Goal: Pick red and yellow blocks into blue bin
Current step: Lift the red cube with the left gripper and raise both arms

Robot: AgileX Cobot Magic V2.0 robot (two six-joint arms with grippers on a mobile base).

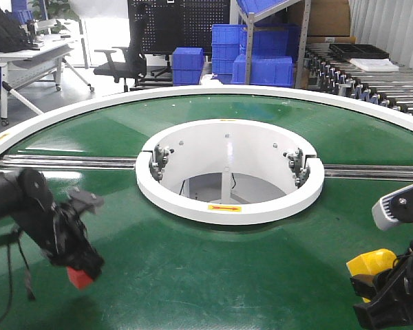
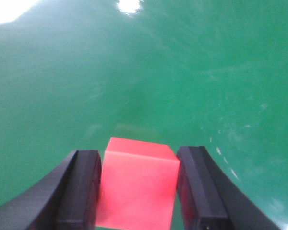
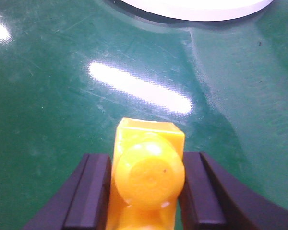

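The red cube [image 1: 80, 277] sits between the black fingers of my left gripper [image 1: 81, 267], low over the green belt at the front left. In the left wrist view the left gripper [image 2: 140, 153] is shut on the red cube [image 2: 137, 187], both pads pressed to its sides. At the front right my right gripper [image 1: 382, 292] holds the yellow brick [image 1: 372, 264]. From the right wrist, the right gripper [image 3: 146, 160] is shut on the yellow brick [image 3: 149, 175], with a round stud facing the camera. No blue bin is in view on the belt.
A white ring hub [image 1: 228, 206] with an open centre sits mid-belt on the round green conveyor [image 1: 213, 275]. Metal rails [image 1: 69, 163] run left and right of it. Ribbed blue crates [image 1: 261, 69], an office chair [image 1: 120, 65] and a roller conveyor [image 1: 372, 86] stand behind.
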